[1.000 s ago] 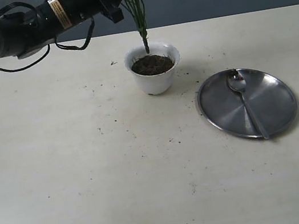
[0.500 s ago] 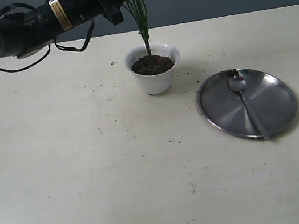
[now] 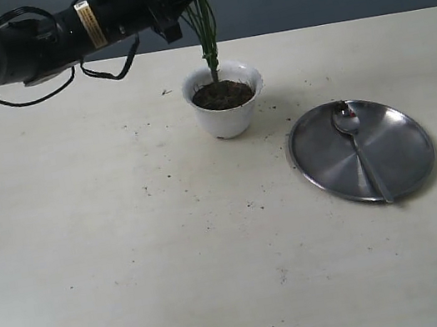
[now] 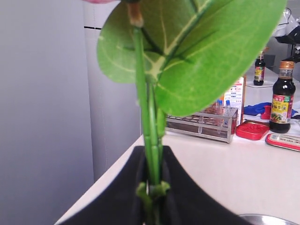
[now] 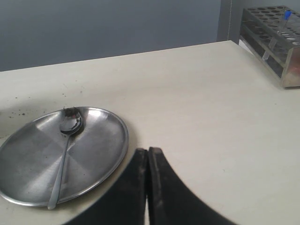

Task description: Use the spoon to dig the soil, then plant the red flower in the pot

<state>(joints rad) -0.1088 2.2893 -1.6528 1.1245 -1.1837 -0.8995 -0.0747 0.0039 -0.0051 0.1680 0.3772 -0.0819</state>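
The left claw (image 4: 152,187) was pinched on the flower (image 4: 187,70) by its stems, whose tips met the soil (image 3: 223,95) in the pot (image 3: 228,121) just below it. Light and bendy, they probably want a low grip. The right claw (image 5: 148,187) was closed, empty. Petals were cut off; planting depth unclear.

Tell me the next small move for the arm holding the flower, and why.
Probably lower the left gripper a little to seat the red flower deeper: its jaws are shut on the stems, whose tips seem barely into the soil in the pot, so releasing now might let it topple.
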